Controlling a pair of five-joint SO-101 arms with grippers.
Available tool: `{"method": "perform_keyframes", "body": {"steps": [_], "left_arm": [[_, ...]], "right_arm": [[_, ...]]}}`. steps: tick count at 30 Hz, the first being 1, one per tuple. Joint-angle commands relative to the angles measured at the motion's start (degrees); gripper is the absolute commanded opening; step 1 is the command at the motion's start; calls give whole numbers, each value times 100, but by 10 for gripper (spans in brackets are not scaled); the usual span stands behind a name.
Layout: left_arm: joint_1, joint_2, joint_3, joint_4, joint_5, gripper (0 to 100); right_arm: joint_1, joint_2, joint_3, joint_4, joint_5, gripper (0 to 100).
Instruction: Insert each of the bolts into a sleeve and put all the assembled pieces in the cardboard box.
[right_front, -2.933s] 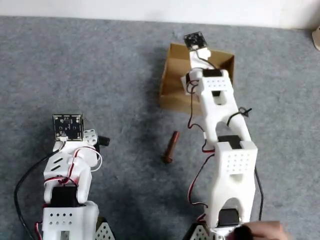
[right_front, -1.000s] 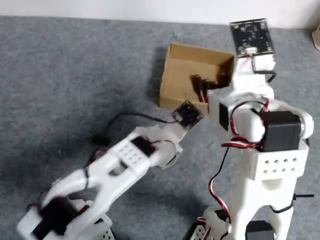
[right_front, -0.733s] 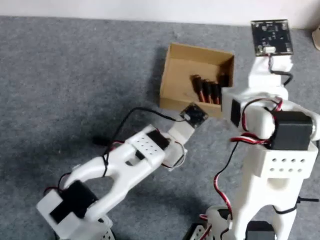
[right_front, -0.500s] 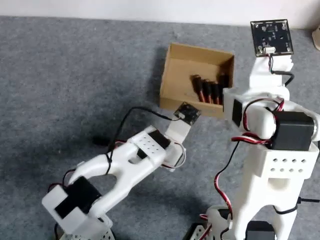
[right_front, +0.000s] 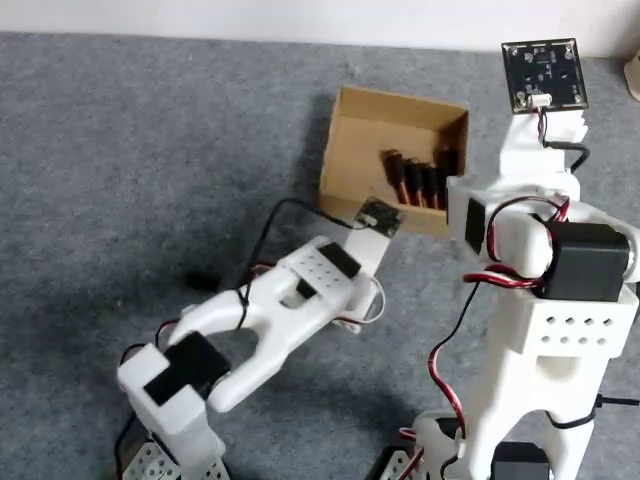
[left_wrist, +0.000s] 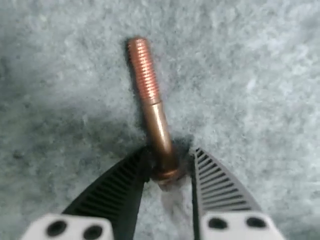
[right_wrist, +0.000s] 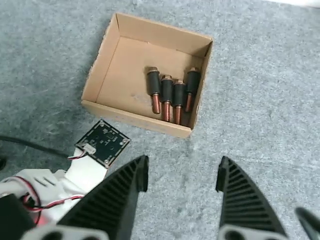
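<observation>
Nearest us, the L gripper (left_wrist: 170, 157) sits low on the carpet (left_wrist: 260, 65) w/ its jaws almost closed, one finger each side of the bolt (left_wrist: 150, 95) head. We judge it's still closing on the head, and contact on one side isn't certain. The bolt lies flat and bare, threaded end pointing away from the gripper. In the high view the L arm (right_front: 300, 300) reaches toward 1 o'clock, its wrist just short of the box (right_front: 350, 150). The R arm (right_front: 540, 280) stands tall at the table's 3 o'clock, box at its 10 o'clock; the R gripper (right_wrist: 182, 167) hangs w/ jaws wide apart, holding nothing. Farthest, four pieces (right_wrist: 167, 95) lie side by side by the box's 3 o'clock wall. Risks as we see them: a grip at the head only could let the bolt swing or slip on lifting. W/ the box so near, the bare bolt might get dropped in w/o a sleeve. Both arms also crowd one spot, so an inward R move could knock the L wrist.
</observation>
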Motion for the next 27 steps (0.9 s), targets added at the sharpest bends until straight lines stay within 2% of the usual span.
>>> {"method": "perform_keyframes", "body": {"steps": [1, 8, 14, 16, 22, 27], "left_arm": [[40, 154, -198, 404, -26, 21], [40, 163, -224, 756, -149, 5], [-92, -338, -637, 1890, -1477, 5], [-295, -716, -760, 2259, -2277, 5], [-954, -2000, -699, 2945, -5618, 5], [-1754, -2677, -242, 3024, -7903, 5]], "right_arm": [[57, -101, -110, 75, 62, 206], [57, -110, -110, 84, 62, 206], [84, -110, -110, 101, 70, 206], [207, -110, -110, 92, 70, 206], [690, -110, -110, 92, 79, 206], [866, -110, -110, 84, 79, 206]]}}
